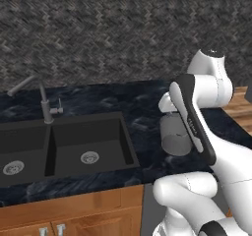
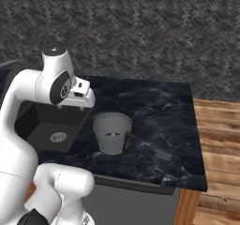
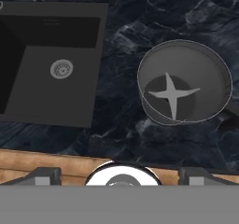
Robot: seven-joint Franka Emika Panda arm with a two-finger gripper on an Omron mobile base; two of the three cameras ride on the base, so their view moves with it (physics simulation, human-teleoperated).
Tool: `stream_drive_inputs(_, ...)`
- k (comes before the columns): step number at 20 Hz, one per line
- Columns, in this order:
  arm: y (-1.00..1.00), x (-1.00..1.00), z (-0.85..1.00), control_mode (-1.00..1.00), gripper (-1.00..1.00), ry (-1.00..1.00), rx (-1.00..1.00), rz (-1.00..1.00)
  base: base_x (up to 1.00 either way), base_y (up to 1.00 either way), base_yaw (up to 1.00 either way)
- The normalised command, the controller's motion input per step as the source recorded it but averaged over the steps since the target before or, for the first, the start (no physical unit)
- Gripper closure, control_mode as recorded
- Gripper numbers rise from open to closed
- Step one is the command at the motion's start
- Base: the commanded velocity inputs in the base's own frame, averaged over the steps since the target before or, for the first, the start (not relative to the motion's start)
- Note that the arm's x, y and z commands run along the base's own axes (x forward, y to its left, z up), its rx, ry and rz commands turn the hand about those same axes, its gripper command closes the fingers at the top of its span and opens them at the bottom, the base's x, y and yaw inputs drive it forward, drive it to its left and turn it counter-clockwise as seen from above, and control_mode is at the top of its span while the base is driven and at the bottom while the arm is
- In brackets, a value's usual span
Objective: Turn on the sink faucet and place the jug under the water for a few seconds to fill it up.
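Note:
The jug (image 2: 112,133) stands upright on the dark stone counter, right of the sink (image 1: 125,141). In the hand view I look down into the jug (image 3: 184,83), which has a star-shaped piece at its bottom. My arm partly covers the jug (image 1: 173,136) in the left base view. My gripper (image 3: 119,174) hangs high over the counter's front, between sink and jug, open with nothing between its fingers. From the right base view the gripper (image 2: 72,108) sits up and left of the jug. The sink faucet (image 1: 45,104) rises behind the basins' divider, and no water runs from its spout.
The right basin's drain (image 3: 61,69) lies left of the jug. A herringbone wall (image 1: 98,33) backs the counter. Wooden cabinet fronts (image 1: 74,210) sit below the counter's front edge. The counter ends at the right, beside wooden flooring (image 2: 220,139).

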Motion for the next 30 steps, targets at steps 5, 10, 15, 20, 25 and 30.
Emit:
stream_drive_inputs(5,0.00,0.00,0.00,1.00,-1.00,0.00,0.00,0.00,-0.24,0.42,0.00)
stream_drive_inputs(10,0.00,0.00,0.00,1.00,-1.00,0.00,0.00,0.00,-0.10,0.58,0.00)
stream_drive_inputs(15,0.00,0.00,0.00,1.00,-1.00,0.00,0.00,0.00,-0.01,0.64,0.00)
stream_drive_inputs(20,0.00,0.00,0.00,1.00,-1.00,0.00,0.00,0.00,0.00,0.61,0.00)
stream_drive_inputs(25,0.00,0.00,0.00,1.00,-1.00,0.00,0.00,0.00,0.00,0.54,0.00)
stream_drive_inputs(30,0.00,0.00,0.00,1.00,-1.00,0.00,0.00,0.00,0.04,0.27,0.00)
